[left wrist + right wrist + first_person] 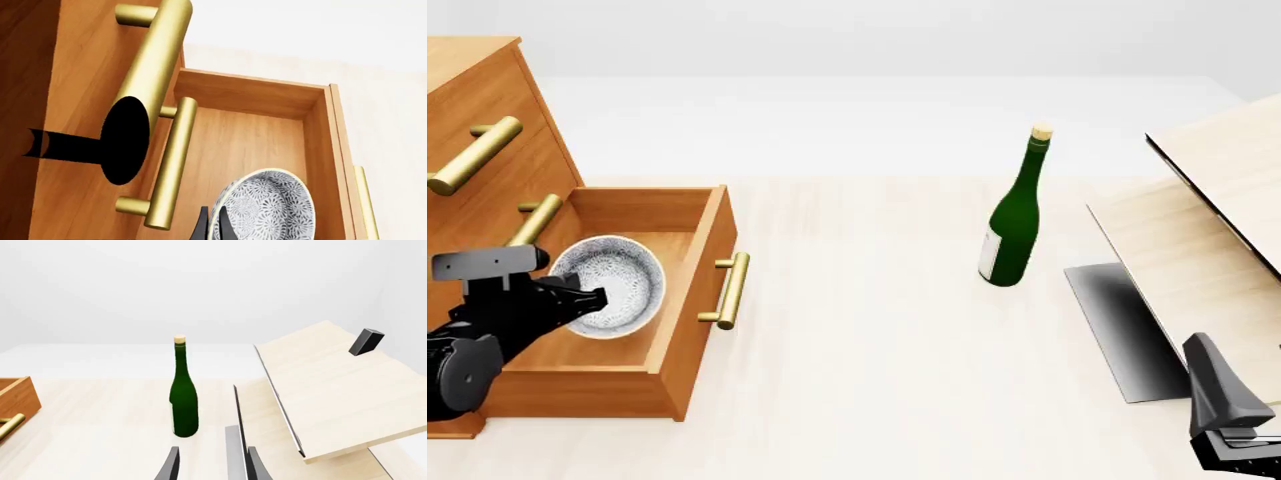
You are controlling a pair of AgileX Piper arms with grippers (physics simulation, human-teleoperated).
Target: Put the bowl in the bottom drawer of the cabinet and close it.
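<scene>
While your left hand grips the bowl over the bottom drawer, letting go high risks it bouncing out.

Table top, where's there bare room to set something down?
Bare table lies between the open bottom drawer and the bottle, and in front of the bottle. It is crowded at the pale panels and inside the drawer, where the bowl sits.

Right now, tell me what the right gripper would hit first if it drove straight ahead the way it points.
Probably nothing soon. The right gripper points across bare table, passing between the green bottle and the tilted pale wood panels. The panels' edge lies closest to that line; depth is hard to judge.
</scene>
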